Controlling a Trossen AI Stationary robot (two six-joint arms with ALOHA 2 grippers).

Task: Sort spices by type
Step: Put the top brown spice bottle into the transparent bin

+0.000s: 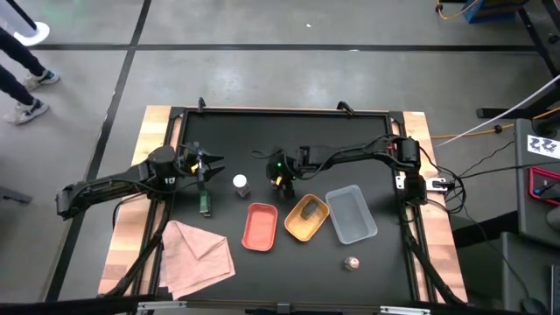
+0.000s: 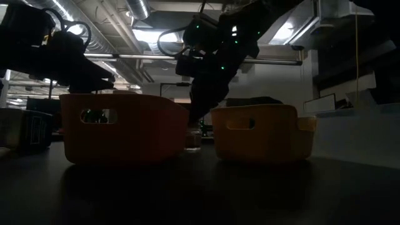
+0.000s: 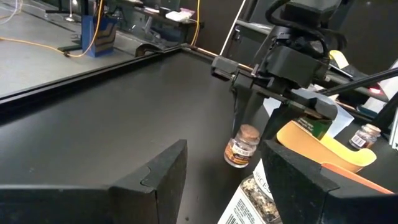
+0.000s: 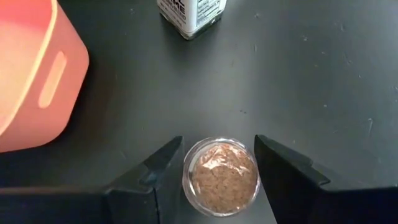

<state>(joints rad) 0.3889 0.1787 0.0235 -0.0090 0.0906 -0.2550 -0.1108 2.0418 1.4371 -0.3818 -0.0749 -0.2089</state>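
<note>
My right gripper [image 1: 282, 181] [image 4: 219, 138] points down over a pinkish-brown spice jar [image 4: 221, 177] [image 3: 241, 146] left of the yellow tray [image 1: 306, 219], part open. My left gripper [image 1: 205, 173] [image 3: 222, 149] is open near the table's left side. A dark grey-green jar [image 1: 205, 206] [image 3: 255, 198] is on the table below its fingers, not touching them. The white-capped jar [image 1: 240, 184] [image 4: 191, 15] stands on its base between the grippers. Another dark jar [image 1: 311, 210] lies in the yellow tray. The second pinkish-brown jar [image 1: 351, 262] stands near the near edge. My right gripper hovers over the pinkish-brown jar's cap without gripping it, one finger on each side of the rim [image 4: 188, 180]. The fingers come from above, pointing down. In the left wrist view the jar stands on the table below them.
The red tray [image 1: 260, 226], yellow tray and grey tray [image 1: 351, 213] sit side by side toward the near edge. A pink cloth [image 1: 197, 254] lies at the near left corner. A person's legs [image 1: 22, 70] show on the floor beyond the far left.
</note>
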